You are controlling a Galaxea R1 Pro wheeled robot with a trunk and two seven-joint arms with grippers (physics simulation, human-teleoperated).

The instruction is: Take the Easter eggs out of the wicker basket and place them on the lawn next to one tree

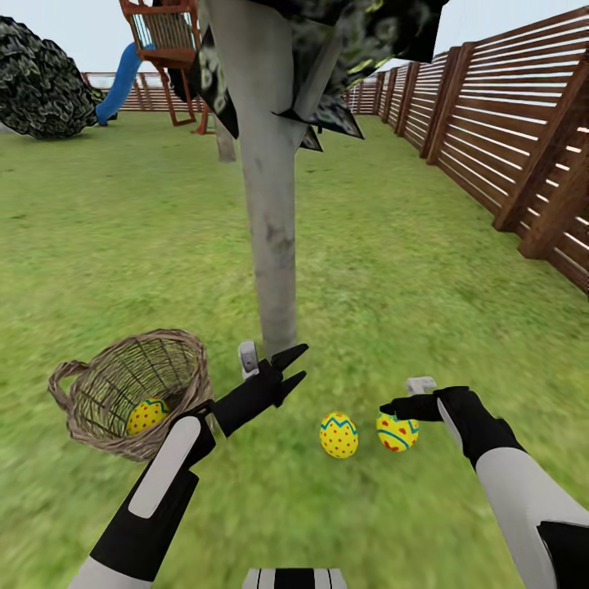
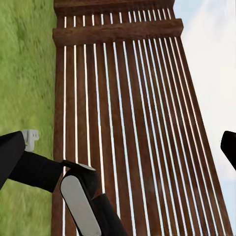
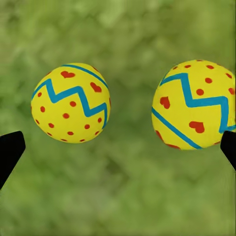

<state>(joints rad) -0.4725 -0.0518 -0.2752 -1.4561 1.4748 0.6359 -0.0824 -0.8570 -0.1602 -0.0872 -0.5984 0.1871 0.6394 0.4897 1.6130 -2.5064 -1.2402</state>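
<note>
Status: two of three done, by the look of it. Two yellow eggs with red dots and blue zigzag bands lie on the mottled green lawn (image 1: 393,245) at lower centre of the head view, near the foot of the pale grey straight tree trunk (image 1: 270,213): one egg (image 1: 339,434) stands with its narrow end up, long axis roughly vertical; the other egg (image 1: 397,432) just right of it is tilted, band running diagonally, long axis leaning. They sit close together but apart. Third egg (image 1: 146,415) is still inside the grey-brown woven wicker basket (image 1: 90,384) at lower left, partly hidden by the weave, so I can't call its axis. Basket is tipped toward camera, mouth facing up-right, near the trunk. Right gripper (image 1: 396,406) sits right against the tilted egg's upper side; in the right wrist view the black fingertips (image 3: 10,150) are wide apart at the frame edges, both eggs between them, not clamped on either, so reads as released. Left gripper (image 1: 294,366) sits between basket and trunk, fingers spread, empty, pointing toward the brown slatted wooden fence (image 1: 507,139) at right. Left to do: pull the last egg from the basket and set it by the same trunk.
</note>
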